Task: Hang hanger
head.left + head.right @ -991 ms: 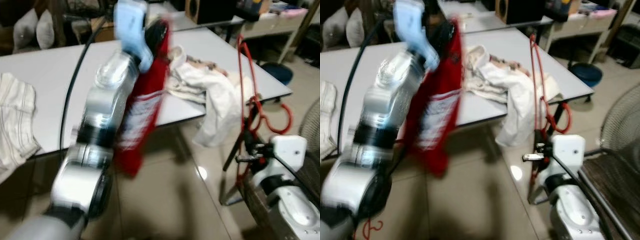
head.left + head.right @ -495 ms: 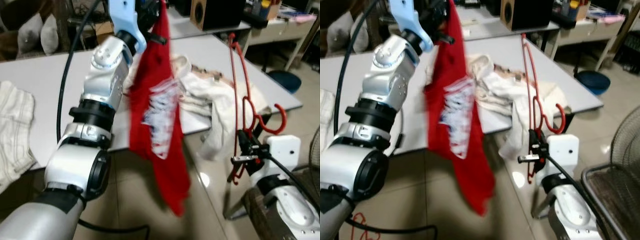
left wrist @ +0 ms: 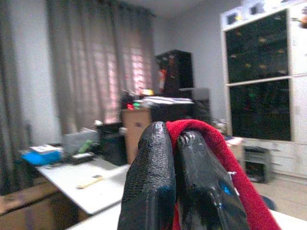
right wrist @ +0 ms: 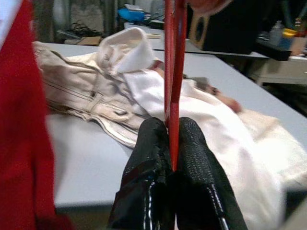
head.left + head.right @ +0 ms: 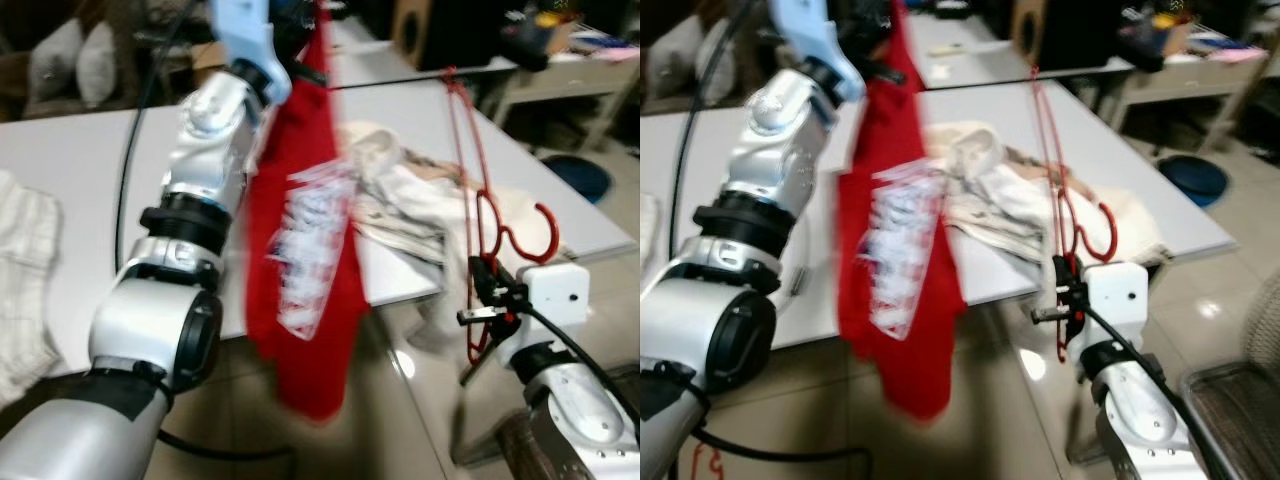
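The head views show the whole spread: the left gripper (image 5: 300, 25) raised high over the white rectangular worktop (image 5: 90, 170), with a red T-shirt bearing a white print (image 5: 305, 260) hanging down from it past the worktop's near edge. The right gripper (image 5: 478, 300), lower and nearer, holds a thin red wire hanger (image 5: 470, 180) standing upright, its hook curling beside the white wrist housing. A heap of cream-white crumpled clothes (image 5: 1000, 200) lies on the worktop behind.

The left wrist view shows the jaws pinched tight on a fold of the red cloth. The right wrist view shows the jaws closed on the hanger's (image 4: 172, 72) wires, which rise straight up from between the fingertips.
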